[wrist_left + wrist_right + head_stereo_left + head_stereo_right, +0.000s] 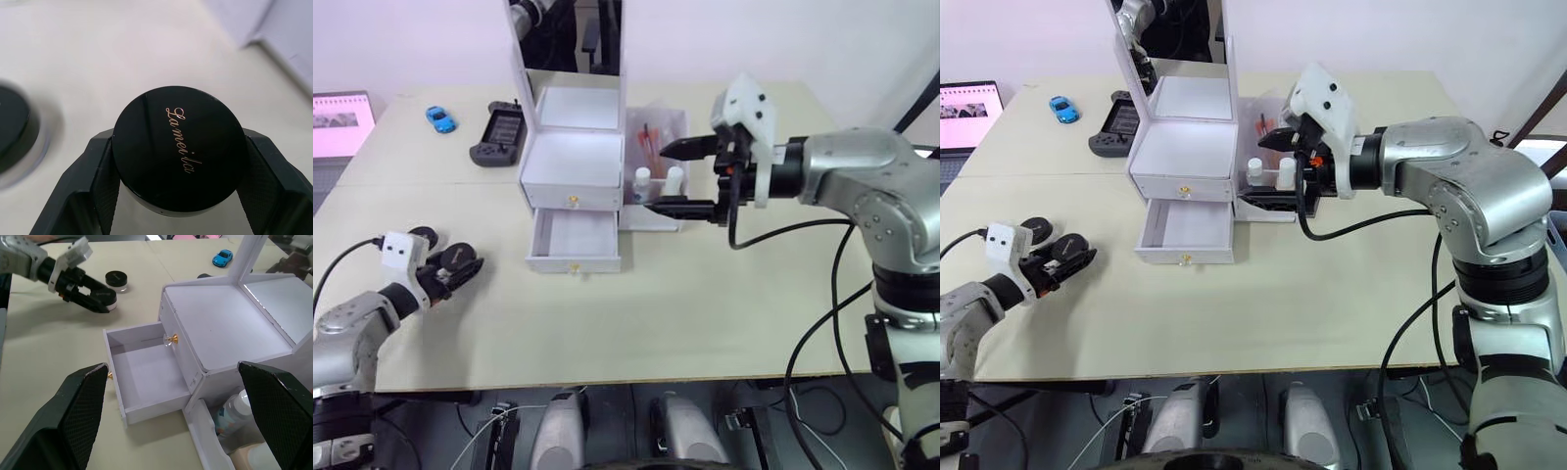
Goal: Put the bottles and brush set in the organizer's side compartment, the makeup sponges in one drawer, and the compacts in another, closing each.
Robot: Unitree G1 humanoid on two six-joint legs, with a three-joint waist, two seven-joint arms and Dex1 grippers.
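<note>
My left gripper (462, 265) is shut on a round black compact (179, 147) with gold lettering, low over the table's front left. A second compact (423, 235) lies just beyond it on the table. The white organizer (573, 157) stands mid-table with its lower drawer (575, 240) pulled out and empty, and the upper drawer closed. Two white-capped bottles (658, 177) stand in the side compartment (668, 119), with the brush set (649, 142) behind them. My right gripper (661, 178) hangs open over that compartment, holding nothing. The makeup sponges are out of view.
A black game controller (499, 135) and a blue toy car (440, 119) lie at the back left, beside a laptop screen (340, 122). The organizer's mirror lid (566, 34) stands upright at the back.
</note>
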